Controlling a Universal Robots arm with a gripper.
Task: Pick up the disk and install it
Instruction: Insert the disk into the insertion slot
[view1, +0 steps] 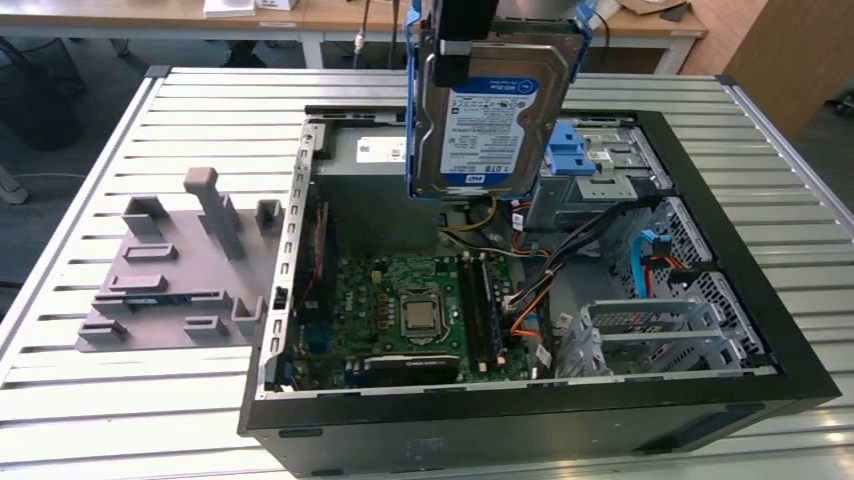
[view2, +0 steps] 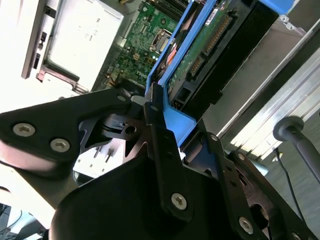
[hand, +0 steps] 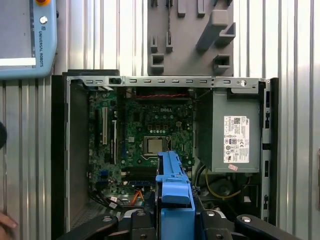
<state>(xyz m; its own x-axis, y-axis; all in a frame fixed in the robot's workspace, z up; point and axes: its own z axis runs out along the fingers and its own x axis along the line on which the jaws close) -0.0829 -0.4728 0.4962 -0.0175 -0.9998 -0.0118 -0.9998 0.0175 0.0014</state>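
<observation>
1 of 2 steps looks done: the pincer (view2: 150, 105) is clamped on the blue carrier of the disk (view1: 487, 110), which hangs upright in the air over the far part of the open computer case (view1: 534, 425) on the desk (view1: 134, 420); installing it remains.

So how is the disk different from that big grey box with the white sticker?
The disk is up in the air, gripped by the claw; the grey box sits inside the computer case. The disk wears blue plastic rails; the grey box has none. The disk's label is white and blue; the grey box's sticker is mostly white. Both are metal, boxy and labelled.
</observation>
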